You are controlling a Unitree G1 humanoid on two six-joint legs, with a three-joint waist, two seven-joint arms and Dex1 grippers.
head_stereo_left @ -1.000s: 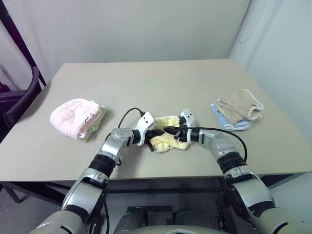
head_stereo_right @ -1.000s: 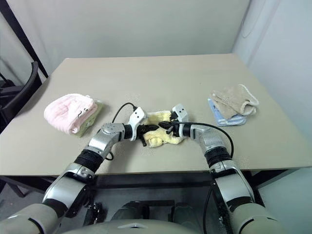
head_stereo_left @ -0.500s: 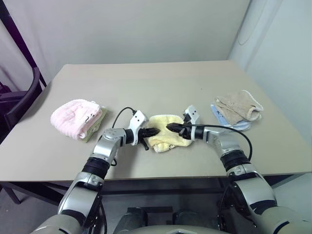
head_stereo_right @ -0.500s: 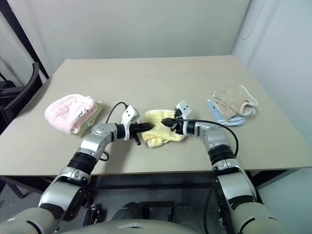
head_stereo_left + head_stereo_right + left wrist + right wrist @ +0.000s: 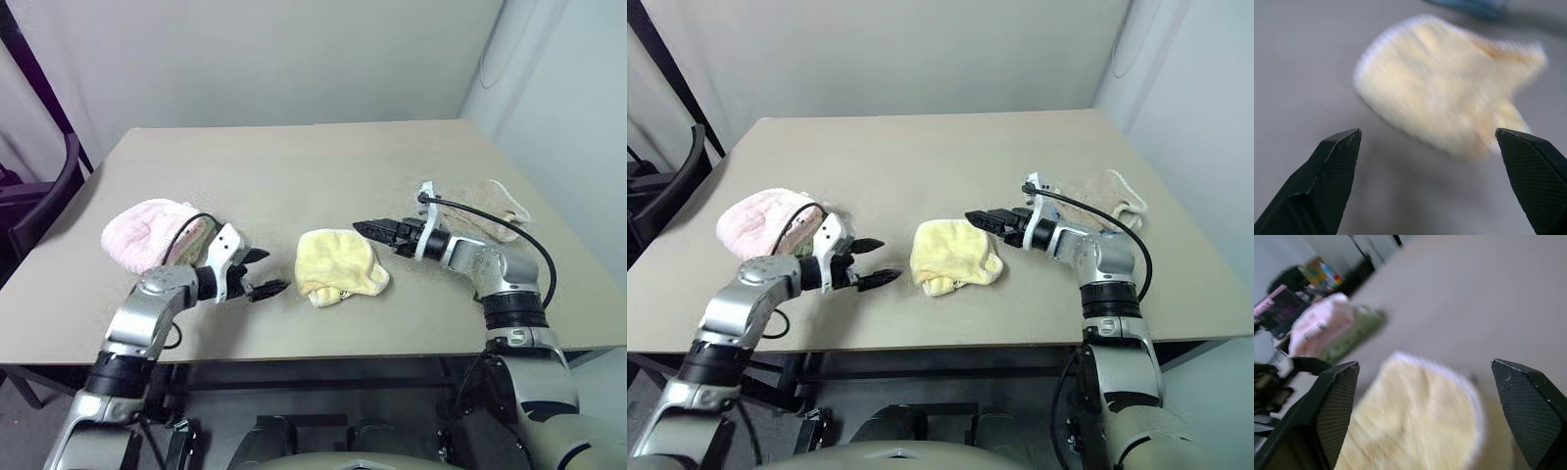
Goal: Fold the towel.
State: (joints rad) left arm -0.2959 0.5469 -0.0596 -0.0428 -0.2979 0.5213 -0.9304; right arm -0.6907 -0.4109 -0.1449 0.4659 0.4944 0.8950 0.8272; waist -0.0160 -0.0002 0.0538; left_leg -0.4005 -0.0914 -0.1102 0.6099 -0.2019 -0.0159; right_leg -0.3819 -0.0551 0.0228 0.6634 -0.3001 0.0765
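Observation:
The pale yellow towel (image 5: 338, 266) lies in a loosely folded bundle on the table (image 5: 294, 162), near its front middle. My left gripper (image 5: 270, 272) hovers just left of the towel, open and empty, its fingertips pointing at the towel. My right gripper (image 5: 368, 229) hangs open and empty above the towel's far right corner. Seen from the left wrist, the towel (image 5: 1449, 93) sits beyond the spread fingers (image 5: 1332, 166). From the right wrist, the towel (image 5: 1420, 421) lies below the open fingers (image 5: 1337, 396).
A pink fluffy towel (image 5: 145, 233) rests on a greenish cloth (image 5: 200, 238) at the left. A beige towel (image 5: 485, 201) lies at the right, behind my right arm. A dark chair (image 5: 44, 201) stands off the table's left edge.
Both grippers have opened and let go of the yellow towel. The left one pulled back to the left, the right one rose and drew off to the right. The towel stays bundled.

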